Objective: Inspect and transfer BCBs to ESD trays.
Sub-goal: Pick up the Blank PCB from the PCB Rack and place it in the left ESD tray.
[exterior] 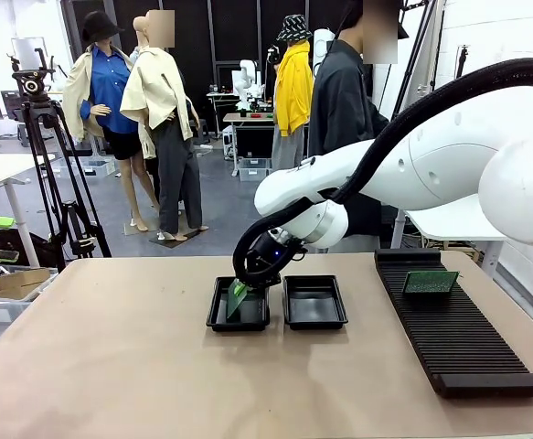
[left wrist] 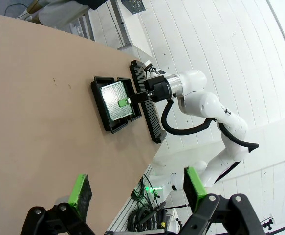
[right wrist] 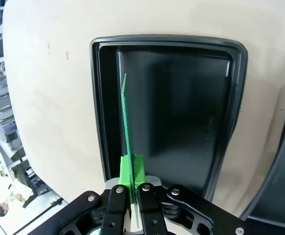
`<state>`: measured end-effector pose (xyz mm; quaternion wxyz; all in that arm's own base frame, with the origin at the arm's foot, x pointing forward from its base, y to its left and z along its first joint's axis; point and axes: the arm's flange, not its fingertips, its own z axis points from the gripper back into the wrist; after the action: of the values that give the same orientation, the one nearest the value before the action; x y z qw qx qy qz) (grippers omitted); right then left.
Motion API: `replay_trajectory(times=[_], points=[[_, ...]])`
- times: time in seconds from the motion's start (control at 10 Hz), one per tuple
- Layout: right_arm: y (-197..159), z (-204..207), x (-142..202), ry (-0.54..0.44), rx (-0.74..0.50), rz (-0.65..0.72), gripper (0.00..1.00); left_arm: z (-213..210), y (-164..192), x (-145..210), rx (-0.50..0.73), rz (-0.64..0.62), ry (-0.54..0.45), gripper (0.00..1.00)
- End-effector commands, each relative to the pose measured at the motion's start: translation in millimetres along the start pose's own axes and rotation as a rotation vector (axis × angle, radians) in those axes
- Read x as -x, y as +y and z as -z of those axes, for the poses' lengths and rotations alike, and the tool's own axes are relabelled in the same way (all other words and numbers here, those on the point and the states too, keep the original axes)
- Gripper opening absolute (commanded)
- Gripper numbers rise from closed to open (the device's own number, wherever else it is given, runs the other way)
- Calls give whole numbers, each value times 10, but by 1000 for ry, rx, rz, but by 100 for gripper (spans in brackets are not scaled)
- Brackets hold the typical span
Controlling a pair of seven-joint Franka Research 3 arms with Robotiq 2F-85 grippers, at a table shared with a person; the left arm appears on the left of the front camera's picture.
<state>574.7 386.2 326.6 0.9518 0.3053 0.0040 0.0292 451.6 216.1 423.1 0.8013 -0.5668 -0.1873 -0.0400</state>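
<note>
The right end effector (right wrist: 131,169) has its green pads closed on the upper edge of a BCB (right wrist: 124,117), which the right wrist view shows edge-on as a thin green line. The board hangs tilted inside an ESD tray (exterior: 216,315), the one on the robot's left of the pair. This tray's black floor is bare around the board. Whether the board's low edge touches the floor cannot be told. The second ESD tray (exterior: 289,315) sits just beside it, with nothing in it. In the right wrist view it is cut off at the picture's edge.

A second BCB (exterior: 430,282) stands at the far end of the long ribbed rack (exterior: 449,329) on the bench (exterior: 111,366). The left end effector (left wrist: 137,185) hangs high above the bench, spread wide with nothing between its pads.
</note>
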Motion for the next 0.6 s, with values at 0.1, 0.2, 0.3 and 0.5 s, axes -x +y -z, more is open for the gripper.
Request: replay_trajectory(times=[0.1,0.2,0.3,0.5], points=[[10,59,-61,22,-19,37,0,-8,-24,0,-8,-15,-2,100],[20,84,-68,45,1,60,0,-8,-24,0,-8,-15,-2,100],[56,72,-57,43,23,74,2,-8,-24,0,-8,-15,-2,100],[176,16,-9,49,74,77,38,-8,-24,0,-8,-15,-2,100]])
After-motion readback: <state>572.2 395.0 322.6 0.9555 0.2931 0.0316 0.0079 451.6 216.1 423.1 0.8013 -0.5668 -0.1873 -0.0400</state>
